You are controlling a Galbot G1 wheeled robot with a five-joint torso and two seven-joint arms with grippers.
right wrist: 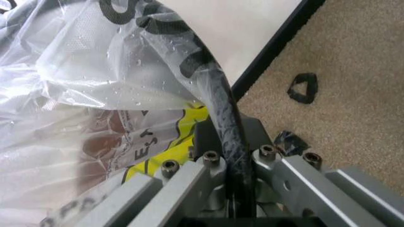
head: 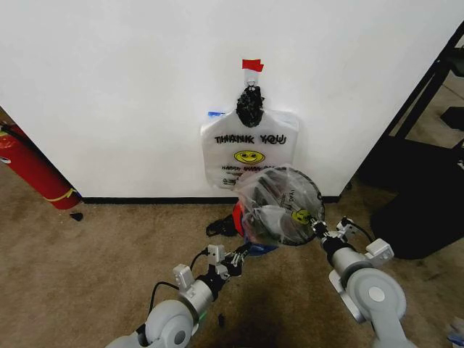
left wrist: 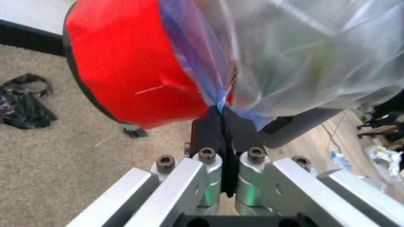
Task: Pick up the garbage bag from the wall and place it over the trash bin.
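The garbage bag (head: pixel 279 206), crinkly translucent plastic with a yellow smiley, is stretched over the mouth of the trash bin (head: pixel 238 216), which stands tilted on the carpet by the wall. My left gripper (head: pixel 243 254) is shut on a blue-tinted edge of the bag (left wrist: pixel 303 52) beside the bin's red base (left wrist: pixel 126 71). At the bin's opposite side my right gripper (head: pixel 317 228) is shut on the bag (right wrist: pixel 94 71), with the bin's black rim (right wrist: pixel 215 90) running between its fingers. In the wrist views the left gripper (left wrist: pixel 224 111) and right gripper (right wrist: pixel 230 127) both pinch plastic.
A like "THANK YOU" bag (head: pixel 250 148) hangs on the wall under red tape (head: pixel 252 65). A red fire extinguisher (head: pixel 29 170) lies at the left. Black scraps (head: pixel 220 228) lie beside the bin. Dark furniture (head: pixel 420 196) stands right. Open carpet spreads left.
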